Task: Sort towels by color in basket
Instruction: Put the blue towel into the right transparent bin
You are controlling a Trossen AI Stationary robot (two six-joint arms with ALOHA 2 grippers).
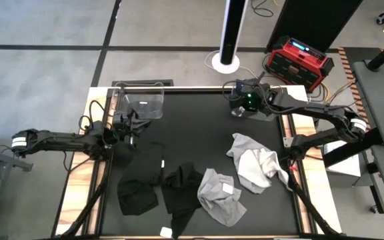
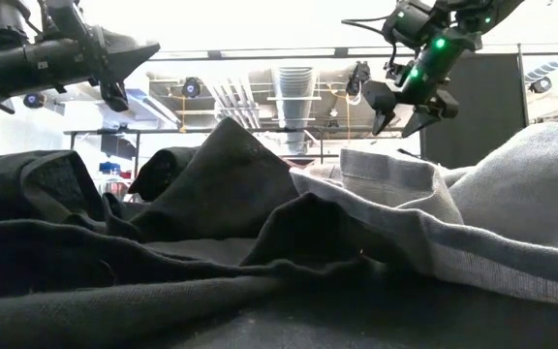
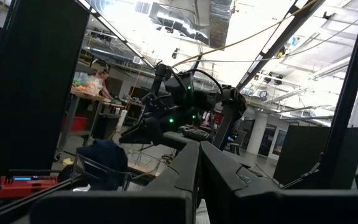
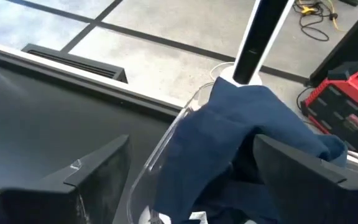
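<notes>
A navy blue towel [image 4: 247, 137] lies heaped in a clear basket [image 4: 166, 146] at the table's far right, and part of it rises above the rim. My right gripper [image 4: 197, 171] hovers open just above it, one finger on each side, touching nothing; it also shows in the low view [image 2: 405, 105]. Black towels [image 1: 139, 193] [image 1: 185, 187] and light grey and white towels [image 1: 222, 197] [image 1: 255, 167] lie crumpled on the black table's near half. My left gripper [image 1: 122, 130] waits shut at the table's left, raised [image 2: 114, 58].
A second clear basket [image 1: 142, 101] stands at the far left corner. A red box [image 1: 299, 60] and a white pole base [image 1: 227, 61] stand on the floor beyond the far edge. The table's far middle [image 1: 192, 120] is bare black surface.
</notes>
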